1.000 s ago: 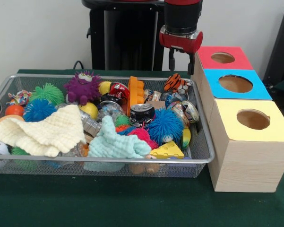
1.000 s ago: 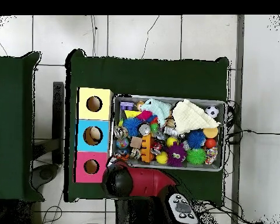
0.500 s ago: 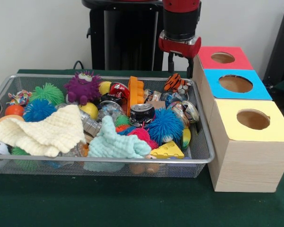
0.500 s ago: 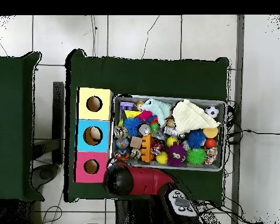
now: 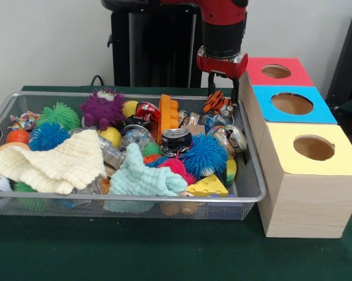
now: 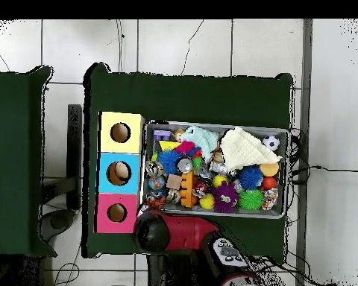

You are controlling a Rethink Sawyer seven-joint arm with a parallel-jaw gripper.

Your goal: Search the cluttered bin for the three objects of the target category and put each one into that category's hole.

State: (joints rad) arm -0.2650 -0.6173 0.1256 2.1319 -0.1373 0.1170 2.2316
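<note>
Your gripper (image 5: 222,88) hangs at the far right corner of the wire bin (image 5: 253,193), right above the orange-and-black striped tiger toy (image 5: 217,102). Its two dark fingers point down with a gap between them, so it reads as open, and nothing is held in it. From the front the tips look level with the top of the toy or touching it; you cannot tell which. From overhead the arm covers that corner, so you get no help there.

By the look of it, you are at the reaching step of a pick, and no item is visibly on its way to a hole. The likely target is that tiger toy, which sits against the bin's right wall beside a crushed can (image 5: 230,137) and behind the blue spiky ball (image 5: 205,156). Which category is wanted cannot be read from these views.

Next you would need a straight descent so the fingers straddle the toy, then a close, then a lift clear of the wire rim. The red-topped box (image 5: 293,74) stands just beside the gripper, with the blue box (image 5: 322,111) and yellow box (image 5: 345,164) in a row toward the camera on the green counter (image 5: 164,252). Mind the mesh wall and the box edge; both are close.
</note>
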